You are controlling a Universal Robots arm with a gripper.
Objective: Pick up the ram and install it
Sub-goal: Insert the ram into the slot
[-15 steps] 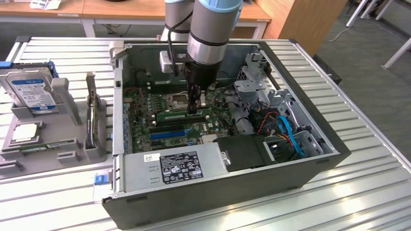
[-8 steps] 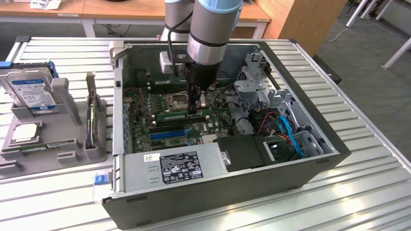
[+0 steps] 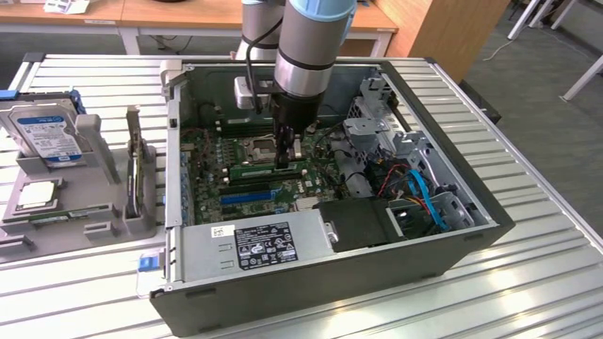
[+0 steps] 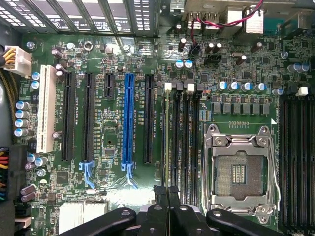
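Jaws are pinching nearly shut on the thin green ram (image 4: pixel 164 142), which is standing edge-up among black slots (image 4: pixel 184 142). I am watching the arm (image 3: pixel 311 42) hanging vertical, gripper (image 4: pixel 167 192) pointing into the metal case (image 3: pixel 377 282).

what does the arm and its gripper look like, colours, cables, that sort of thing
The arm is a thick silver-grey cylinder with a light blue cap and a black ring near the wrist. A small pale box sits beside the wrist, with a black cable running up from it. The gripper is black, with a dark body and two slim, straight fingers.
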